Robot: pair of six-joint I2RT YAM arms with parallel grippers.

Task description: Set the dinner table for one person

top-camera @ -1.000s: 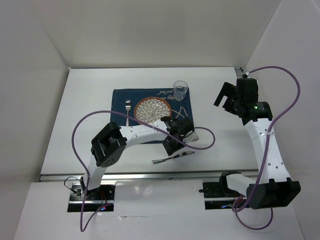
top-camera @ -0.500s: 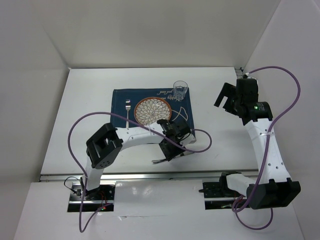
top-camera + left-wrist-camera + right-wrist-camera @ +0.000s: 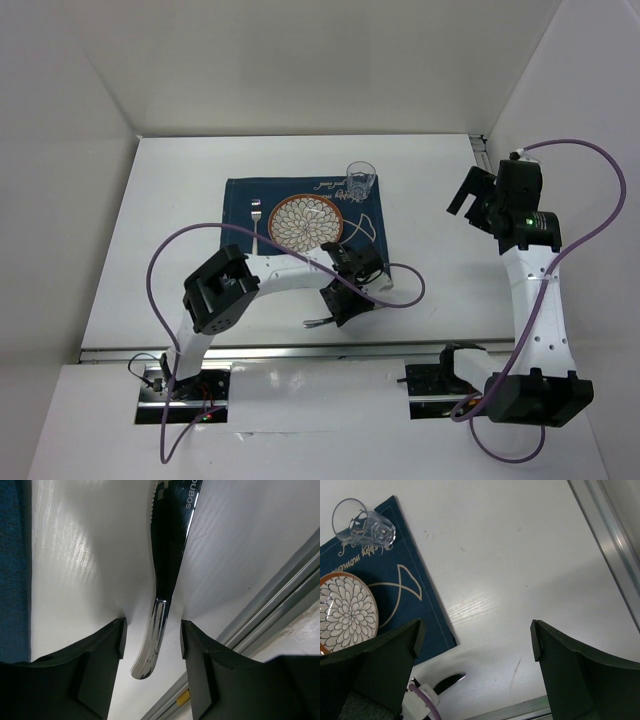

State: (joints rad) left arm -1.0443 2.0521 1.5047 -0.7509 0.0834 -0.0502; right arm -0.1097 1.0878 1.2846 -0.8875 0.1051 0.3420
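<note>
A steel knife (image 3: 318, 322) lies on the white dinner table (image 3: 170, 230), just in front of the navy placemat (image 3: 240, 200). My left gripper (image 3: 341, 303) is low over it. In the left wrist view the knife (image 3: 162, 605) runs between the two open fingers (image 3: 100, 675) of this gripper (image 3: 152, 640), and its handle end is in the gap, not clamped. On the placemat lie a patterned plate (image 3: 307, 221), a fork (image 3: 255, 225) to its left and a glass (image 3: 360, 180) at its far right. My right gripper (image 3: 470, 195) is open and empty, above bare table to the right of the placemat.
The metal rail (image 3: 300, 352) runs along the near table edge, close to the knife; it shows in the left wrist view (image 3: 280, 595). The right wrist view shows the glass (image 3: 362, 522), the plate (image 3: 345, 612), the placemat corner (image 3: 430, 625), the knife tip (image 3: 447, 680) and the side rail (image 3: 610, 540).
My left gripper has moved toward the near edge and down onto the knife, now covering part of it. My right arm has swung a little to the right.
</note>
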